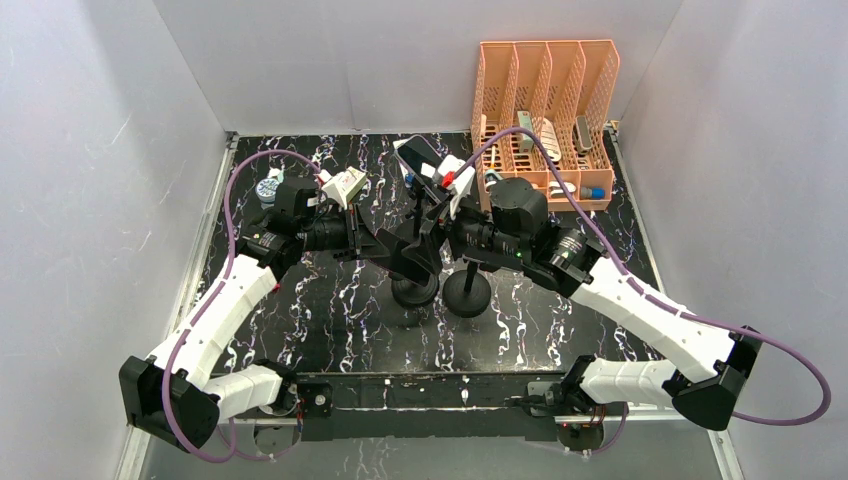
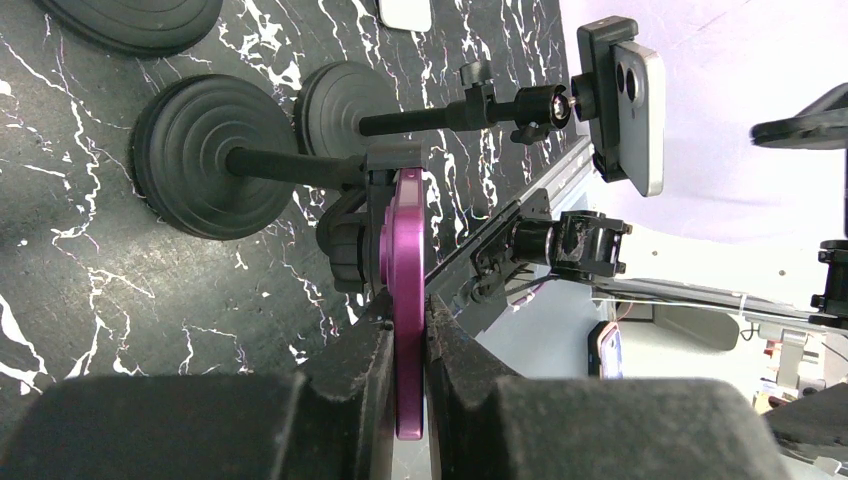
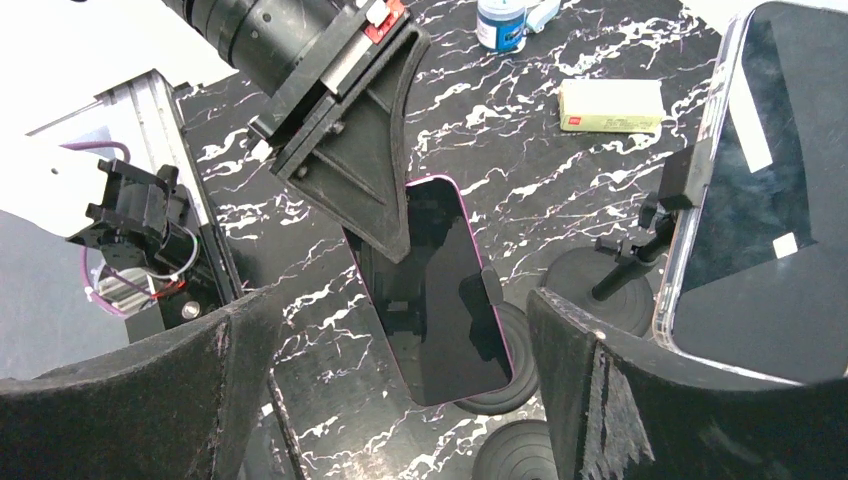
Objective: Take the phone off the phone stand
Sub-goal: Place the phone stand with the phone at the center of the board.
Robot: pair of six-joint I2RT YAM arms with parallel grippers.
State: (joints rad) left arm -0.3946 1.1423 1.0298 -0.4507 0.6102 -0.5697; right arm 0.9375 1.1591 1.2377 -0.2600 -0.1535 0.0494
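The phone [image 3: 435, 290], dark-screened with a purple rim, sits tilted in the clamp of the phone stand [image 2: 215, 165], and a clamp tab overlaps its right edge. My left gripper [image 2: 408, 322] is shut on the phone's purple edge [image 2: 408, 230], its fingers [image 3: 350, 170] pinching the upper end. My right gripper [image 3: 400, 305] stands wide open above the phone's lower end, one finger on each side and neither touching it. From above, both grippers [image 1: 405, 255] [image 1: 435, 205] meet over the stand bases [image 1: 415, 290].
A second stand [image 2: 345, 105] holds a silver phone [image 2: 640, 105] in a clear case [image 3: 750, 190], close to my right finger. An orange file rack [image 1: 545, 100] stands at the back right. A blue-capped jar [image 3: 500, 22] and a yellow box [image 3: 612, 105] lie behind.
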